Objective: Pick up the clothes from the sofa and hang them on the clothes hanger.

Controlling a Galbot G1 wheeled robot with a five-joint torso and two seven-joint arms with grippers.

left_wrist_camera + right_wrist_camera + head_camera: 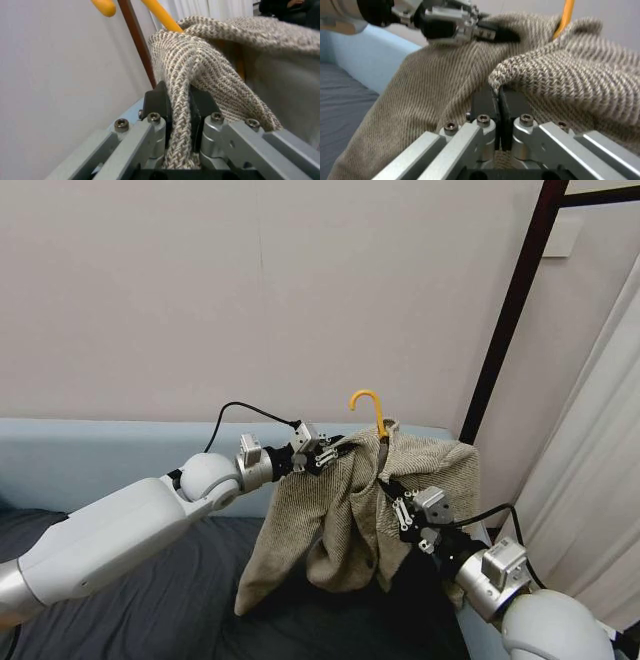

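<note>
You've lifted the knit sweater (330, 525) from the sofa (100, 450), left gripper (325, 450) and right gripper (400, 507) both clamped on it. Its yellow hanger (367, 406) isn't yet on the rack (510, 310) at two o'clock.

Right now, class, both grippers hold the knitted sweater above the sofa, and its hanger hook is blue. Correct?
No: the head view shows the hanger hook is yellow. The left gripper and right gripper do hold the sweater above the sofa.
</note>
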